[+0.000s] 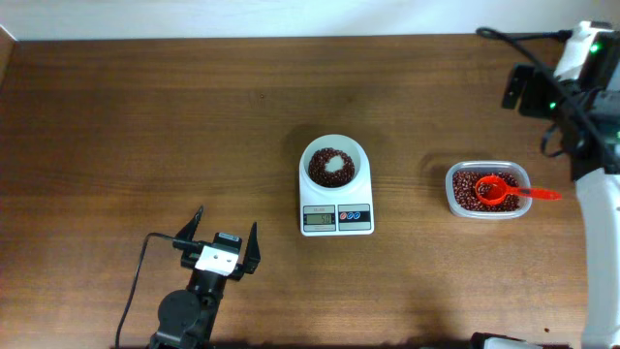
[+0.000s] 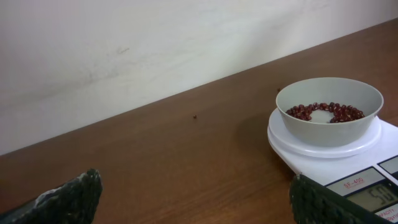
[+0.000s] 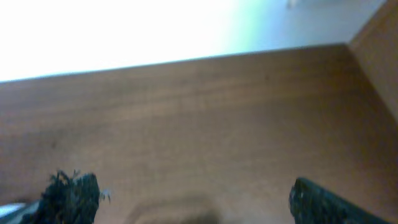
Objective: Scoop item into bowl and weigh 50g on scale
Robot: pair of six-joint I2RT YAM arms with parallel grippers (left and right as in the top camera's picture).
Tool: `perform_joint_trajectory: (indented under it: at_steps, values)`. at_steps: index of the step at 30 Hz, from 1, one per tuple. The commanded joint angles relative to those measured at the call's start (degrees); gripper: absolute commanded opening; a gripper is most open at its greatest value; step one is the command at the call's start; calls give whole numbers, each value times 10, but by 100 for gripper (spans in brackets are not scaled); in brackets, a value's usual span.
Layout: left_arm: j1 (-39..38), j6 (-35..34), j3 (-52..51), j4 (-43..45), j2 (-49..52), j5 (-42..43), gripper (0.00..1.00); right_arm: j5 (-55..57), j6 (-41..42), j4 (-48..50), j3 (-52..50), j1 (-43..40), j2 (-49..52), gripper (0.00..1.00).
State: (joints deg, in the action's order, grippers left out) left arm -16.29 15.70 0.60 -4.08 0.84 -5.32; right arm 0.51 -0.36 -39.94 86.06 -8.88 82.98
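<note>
Progress: beans (image 1: 318,173) are lying in the bowl (image 1: 308,161), which is sitting on the scale (image 1: 337,231) at table centre; the display is clear enough to read the weight.
Scoop: the red scoop (image 1: 502,190) is resting in the bean tub (image 1: 450,194), at 3 o'clock of the scale.
Grippers: the left gripper (image 1: 228,217), at 8 o'clock, and the right gripper (image 3: 193,190) are gaping wide, holding nothing.
Counts: one bowl, one scale, one tub, one scoop, two grippers.

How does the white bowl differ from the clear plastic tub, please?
The bowl is round and opaque white; the tub is clear and rounded-rectangular. The bowl sits on the scale; the tub on the table. The bowl holds a thin ring of beans; the tub is fuller, with a red scoop in it. Both hold reddish-brown beans.
</note>
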Motion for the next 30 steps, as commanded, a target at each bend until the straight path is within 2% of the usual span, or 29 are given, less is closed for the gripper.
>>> perform_joint_trajectory:
  at_steps: [1,5,9,11,16,21,28,30]
  values:
    - [3,11,-1,-3,-5,4,99,-46,-10,105,-109,16,-57,99]
    - [3,11,-1,-3,-5,4,99,-105,-9,308,-304,30,-133,99]
    - [3,11,-1,-3,-5,4,99,-109,-9,488,-470,58,-203,99]
    - [3,11,-1,-3,-5,4,99,-108,-9,533,-542,59,-239,99]
    - [3,11,-1,-3,-5,4,99,-102,-10,533,-677,58,-392,99]
    - [3,11,-1,-3,-5,4,99,-90,-27,522,-758,59,-567,99]
    - [3,11,-1,-3,-5,4,99,-85,-26,512,-854,59,-756,99]
    - [3,11,-1,-3,-5,4,99,-87,-24,440,-857,59,-804,99]
